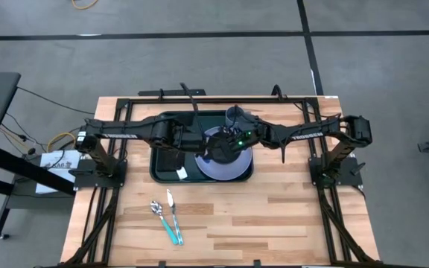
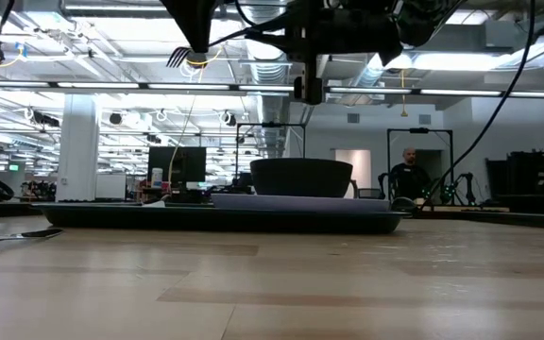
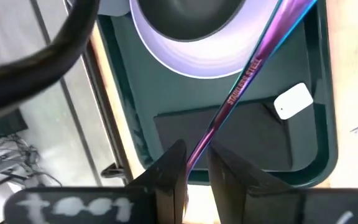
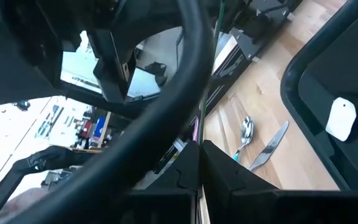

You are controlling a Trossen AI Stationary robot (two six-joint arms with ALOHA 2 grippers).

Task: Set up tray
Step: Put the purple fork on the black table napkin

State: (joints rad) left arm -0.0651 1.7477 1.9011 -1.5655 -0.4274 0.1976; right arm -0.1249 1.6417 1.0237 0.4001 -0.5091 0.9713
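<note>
Spoon (image 1: 156, 208) and knife (image 1: 171, 199) on wood, frame lower centre-left, dark green tray (image 1: 159, 170) at centre, long axis left-right, purple plate (image 1: 237, 165) inside, left gripper (image 3: 194, 163) slightly parted around iridescent fork handle (image 3: 247, 68), right gripper (image 4: 199, 163) closed on the fork handle.

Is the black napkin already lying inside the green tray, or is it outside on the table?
Inside. The left wrist view shows the black napkin lying flat on the floor of the green tray, near the purple plate.
</note>
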